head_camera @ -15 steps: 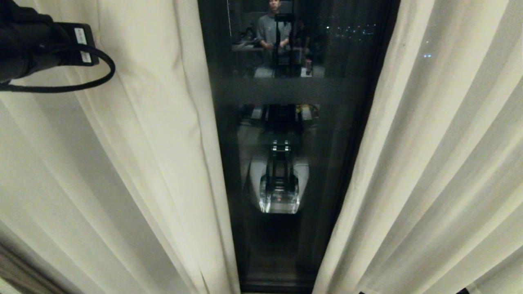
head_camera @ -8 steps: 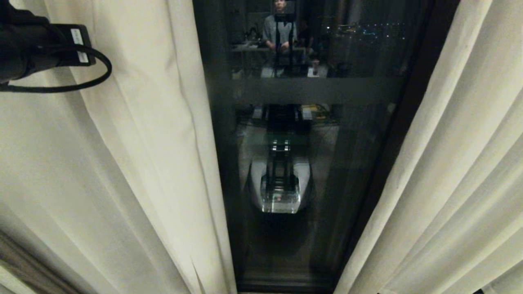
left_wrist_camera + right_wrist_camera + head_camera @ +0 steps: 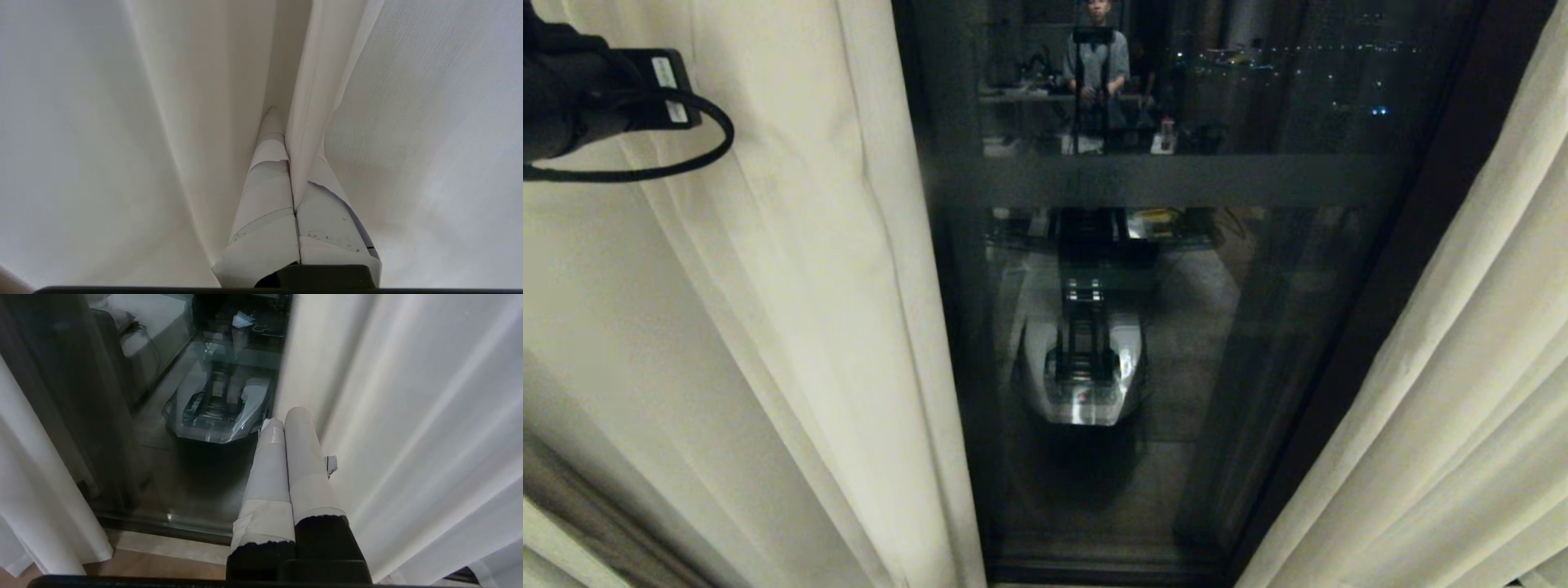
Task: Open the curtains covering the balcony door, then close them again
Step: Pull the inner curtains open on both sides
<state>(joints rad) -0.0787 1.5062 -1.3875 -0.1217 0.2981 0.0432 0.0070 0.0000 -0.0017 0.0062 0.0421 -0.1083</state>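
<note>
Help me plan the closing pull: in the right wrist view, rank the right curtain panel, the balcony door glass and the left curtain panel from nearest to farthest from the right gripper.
From the right gripper:
1. Right curtain panel, directly beside the shut fingers.
2. Balcony door glass, ahead of the fingertips, reflecting the robot.
3. Left curtain panel, across the glass at the far side.

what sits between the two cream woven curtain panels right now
In the head view, only the dark-framed glass balcony door shows between the left cream panel and the right one.
</note>
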